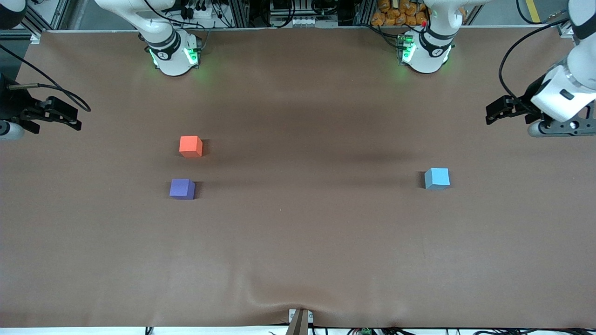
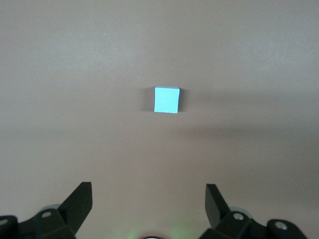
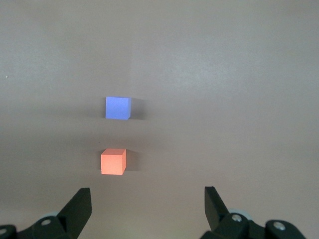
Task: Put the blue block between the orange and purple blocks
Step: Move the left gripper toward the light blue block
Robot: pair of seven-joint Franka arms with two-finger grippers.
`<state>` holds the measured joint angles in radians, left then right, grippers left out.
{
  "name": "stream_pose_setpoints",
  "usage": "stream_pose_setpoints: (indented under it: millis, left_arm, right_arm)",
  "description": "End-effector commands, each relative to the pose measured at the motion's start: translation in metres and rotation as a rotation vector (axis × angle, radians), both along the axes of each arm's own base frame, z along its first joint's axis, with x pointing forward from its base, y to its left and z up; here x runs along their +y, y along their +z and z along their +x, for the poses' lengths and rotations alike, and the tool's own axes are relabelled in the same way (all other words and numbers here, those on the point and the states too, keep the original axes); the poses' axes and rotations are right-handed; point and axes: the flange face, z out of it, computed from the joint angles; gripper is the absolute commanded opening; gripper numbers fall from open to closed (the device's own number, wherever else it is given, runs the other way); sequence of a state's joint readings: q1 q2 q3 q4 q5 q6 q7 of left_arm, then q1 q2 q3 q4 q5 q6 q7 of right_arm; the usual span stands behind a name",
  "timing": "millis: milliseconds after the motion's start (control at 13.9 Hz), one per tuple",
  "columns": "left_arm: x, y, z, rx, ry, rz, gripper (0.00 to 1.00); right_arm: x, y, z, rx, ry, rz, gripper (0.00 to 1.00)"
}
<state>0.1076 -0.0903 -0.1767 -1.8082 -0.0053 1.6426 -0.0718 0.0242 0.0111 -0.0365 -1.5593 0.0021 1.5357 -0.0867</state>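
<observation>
Lying apart from open left pincer (image 2: 148, 199), blue block (image 2: 166, 100)

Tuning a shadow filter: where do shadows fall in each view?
Front view: dark bands cross the table; the orange block, purple block and blue block show only thin shadows. Left wrist view: a soft band lies beside the blue block. Right wrist view: faint shadows edge both blocks.
</observation>
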Motion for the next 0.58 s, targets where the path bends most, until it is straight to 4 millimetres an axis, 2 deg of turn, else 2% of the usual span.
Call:
stream_pose_setpoints:
  millis: [0, 144, 505]
  left_arm:
    - [0.000, -0.009, -0.016, -0.028, 0.014, -0.011, 1.00]
    - [0.001, -0.024, -0.017, -0.028, 0.019, -0.023, 1.00]
    - [-0.002, -0.049, -0.020, -0.044, 0.016, -0.020, 1.00]
  right_arm:
    - [0.003, 0.002, 0.002, -0.002, -0.007, -0.009, 1.00]
    - [0.005, 0.002, 0.002, 0.001, -0.004, -0.009, 1.00]
    - [0.004, 0.002, 0.003, -0.002, -0.005, -0.009, 1.00]
